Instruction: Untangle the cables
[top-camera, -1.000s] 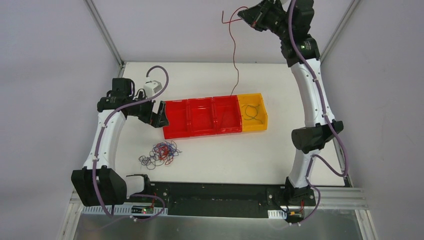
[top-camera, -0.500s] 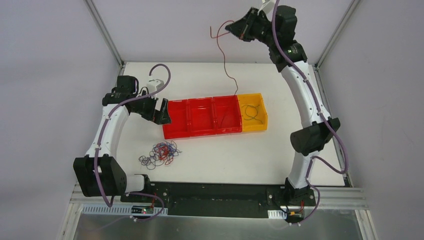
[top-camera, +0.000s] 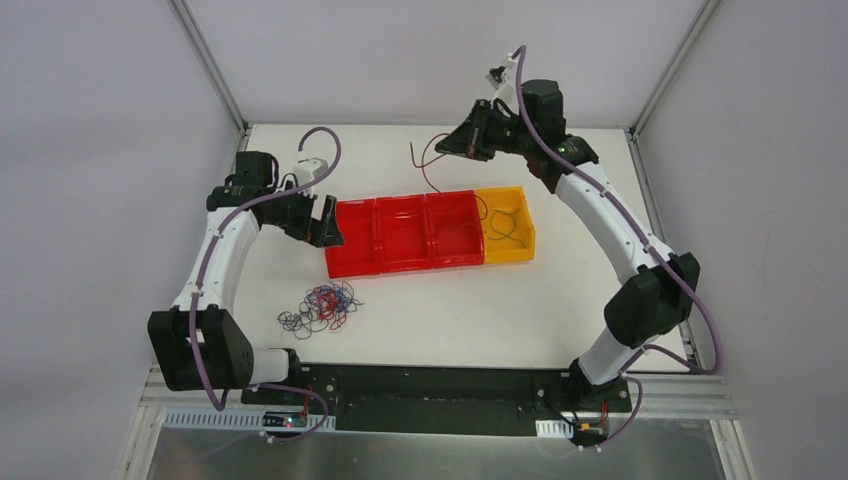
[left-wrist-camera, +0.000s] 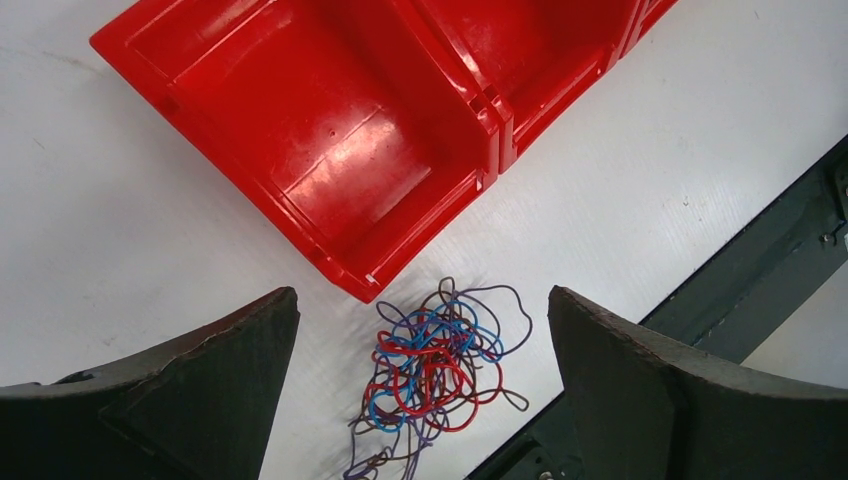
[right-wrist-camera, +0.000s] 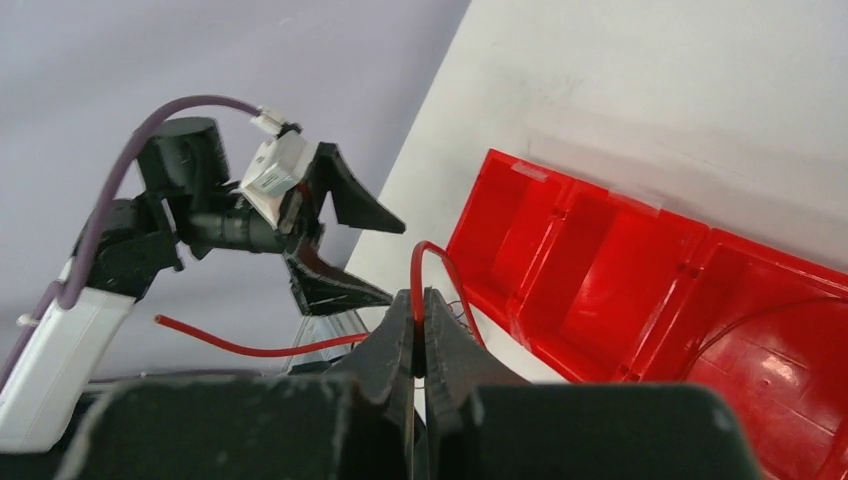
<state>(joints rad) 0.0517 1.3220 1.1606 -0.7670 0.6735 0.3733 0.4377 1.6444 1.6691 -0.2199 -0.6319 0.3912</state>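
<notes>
Nearest to the arm bases on my overhead feed, the cables (top-camera: 320, 305) lie as a small clump of red, blue and purplish loops on the white tabletop (top-camera: 450, 310), left of centre and just on the near side of the row of red bins (top-camera: 405, 232). The left wrist camera looks down at a slant on that clump (left-wrist-camera: 435, 370), close to the corner of the end red bin (left-wrist-camera: 330, 140) but not touching it. The left fingers (left-wrist-camera: 200, 390) are spread wide apart with nothing between them, and they hover above the left end of the row (top-camera: 322, 225). At the right end of the row a yellow bin (top-camera: 505, 225) holds a thin dark loop of wire. Farther back, the right fingers (top-camera: 452, 145) hang over the far part of the tabletop, pressed together (right-wrist-camera: 390, 345) on a single red wire (right-wrist-camera: 435, 265). That wire (top-camera: 425, 165) curls down from them toward the far rim of the red bins. I cannot tell whether its lower end touches the rim.
</notes>
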